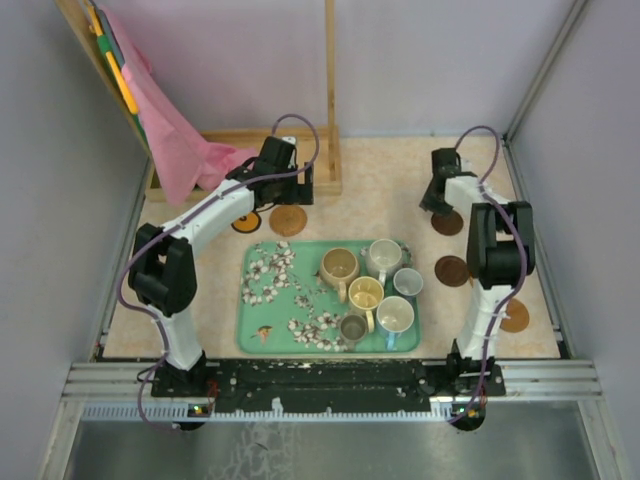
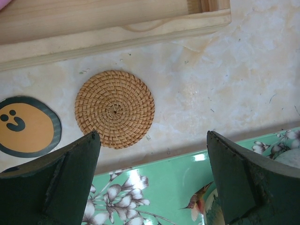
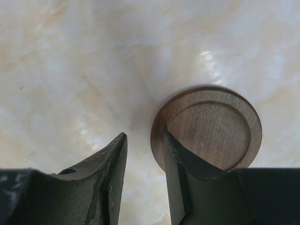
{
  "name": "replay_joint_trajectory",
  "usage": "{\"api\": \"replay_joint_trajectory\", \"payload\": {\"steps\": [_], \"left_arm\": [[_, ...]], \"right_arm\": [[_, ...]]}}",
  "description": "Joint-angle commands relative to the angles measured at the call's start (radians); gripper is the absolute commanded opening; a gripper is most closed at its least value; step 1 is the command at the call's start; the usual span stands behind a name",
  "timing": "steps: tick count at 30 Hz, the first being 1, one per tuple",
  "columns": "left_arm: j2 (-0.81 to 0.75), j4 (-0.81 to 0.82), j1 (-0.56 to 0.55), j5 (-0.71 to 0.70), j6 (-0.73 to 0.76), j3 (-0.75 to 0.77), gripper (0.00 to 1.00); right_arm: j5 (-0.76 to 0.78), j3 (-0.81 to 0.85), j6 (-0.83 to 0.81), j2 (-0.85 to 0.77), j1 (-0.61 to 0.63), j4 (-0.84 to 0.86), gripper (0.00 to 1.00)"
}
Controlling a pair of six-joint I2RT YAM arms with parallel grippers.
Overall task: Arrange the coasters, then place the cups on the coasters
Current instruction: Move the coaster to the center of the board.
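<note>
1. Your green floral tray (image 1: 250, 315) sits mid-table, between the arms.
2. Your left gripper (image 2: 152, 137) is spread wide and empty, beyond the tray's far edge, near a woven coaster (image 2: 115, 108) and a smiley-face coaster (image 2: 26, 125).
3. Your right gripper (image 3: 144, 136) has its jaws narrowly apart with nothing between them. 1 finger overlaps the rim of a dark wooden coaster (image 3: 211, 129).
4. All 6 cups (image 1: 339, 268) stand on the tray's right half.
5. A second dark coaster (image 1: 453, 270) and an orange-tan coaster (image 1: 514, 316) lie right of the tray.

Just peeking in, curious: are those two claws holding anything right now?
Left gripper: wide open, empty.
Right gripper: narrowly open, nothing between its fingers.
</note>
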Motion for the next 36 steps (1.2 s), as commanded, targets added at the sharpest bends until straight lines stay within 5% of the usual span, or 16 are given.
{"api": "replay_joint_trajectory", "payload": {"steps": [1, 20, 36], "left_arm": [[-0.046, -0.002, -0.004, 0.002, -0.010, -0.007, 1.00], [-0.078, -0.002, -0.004, -0.019, -0.010, -0.038, 1.00], [-0.097, 0.000, 0.000, -0.073, -0.037, -0.052, 1.00]], "right_arm": [[-0.144, -0.023, 0.043, 0.066, 0.116, -0.049, 0.37], [-0.182, 0.233, 0.089, 0.173, 0.391, -0.123, 0.37], [-0.210, 0.339, 0.116, 0.219, 0.468, -0.144, 0.37]]}}
